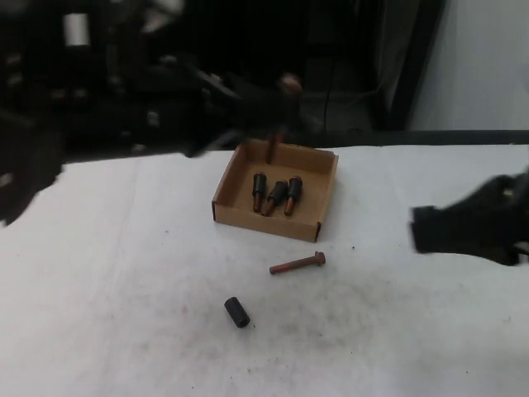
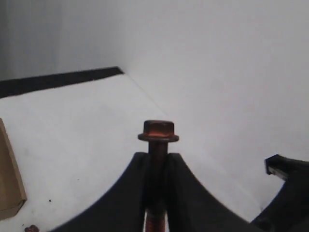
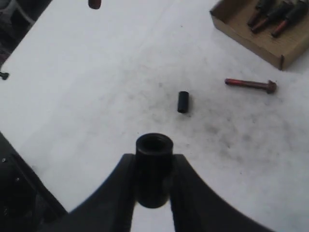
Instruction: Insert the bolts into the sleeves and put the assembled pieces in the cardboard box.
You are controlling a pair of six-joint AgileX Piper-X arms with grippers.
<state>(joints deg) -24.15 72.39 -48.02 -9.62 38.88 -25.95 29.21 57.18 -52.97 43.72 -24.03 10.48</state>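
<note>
My left gripper [image 2: 157, 162] is shut on the shank of a reddish bolt [image 2: 158, 131] whose flanged head sticks out past the fingertips. In the high view that bolt [image 1: 274, 146] hangs over the far edge of the cardboard box [image 1: 264, 222]. My right gripper [image 3: 153, 162] is shut on a black sleeve [image 3: 153, 145] with its bore facing the camera; it hovers at the bench's right side [image 1: 426, 227]. Three assembled pieces [image 1: 275, 195] lie in the box. A loose bolt [image 1: 297, 263] and a loose black sleeve [image 1: 236, 312] lie on the white bench in front of the box.
The white bench [image 1: 124, 289] is open to the left of and in front of the box. In the right wrist view the loose sleeve [image 3: 183, 102] lies between my gripper and the loose bolt [image 3: 250, 85], with the box [image 3: 246, 41] beyond. Dark equipment stands behind the bench.
</note>
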